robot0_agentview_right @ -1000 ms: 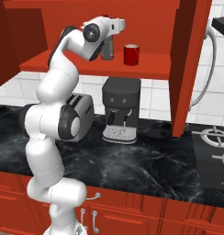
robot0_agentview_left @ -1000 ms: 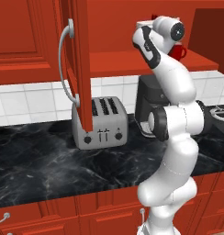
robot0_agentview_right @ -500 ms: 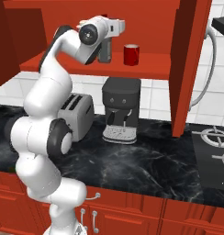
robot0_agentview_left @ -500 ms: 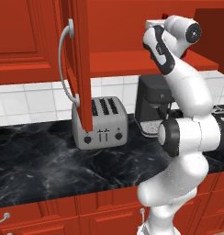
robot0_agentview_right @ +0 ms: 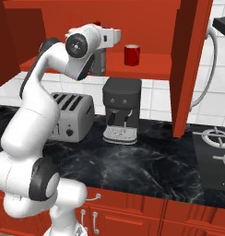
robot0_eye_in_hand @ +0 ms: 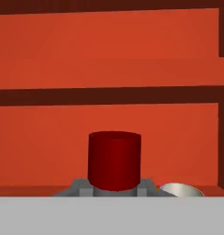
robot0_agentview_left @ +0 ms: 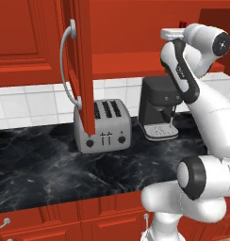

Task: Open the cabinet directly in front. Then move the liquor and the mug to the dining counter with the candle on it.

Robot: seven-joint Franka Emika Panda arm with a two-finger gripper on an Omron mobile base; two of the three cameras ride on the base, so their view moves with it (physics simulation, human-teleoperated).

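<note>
Left base view: cabinet doors swung open, arm reaching up to the red shelf; toaster and coffee machine on the table below. Right base view: gripper at the shelf, liquor grey body under the hand; mug stands apart to its right. Hand view: red cap close up, mug's pale rim beside it; jaws narrowly set, apparently clamped on the liquor.

The arm has swung since 1 second ago — its elbow now bulges low toward the table's front edge — while the hand drew slightly back from the cabinet shelf.
</note>
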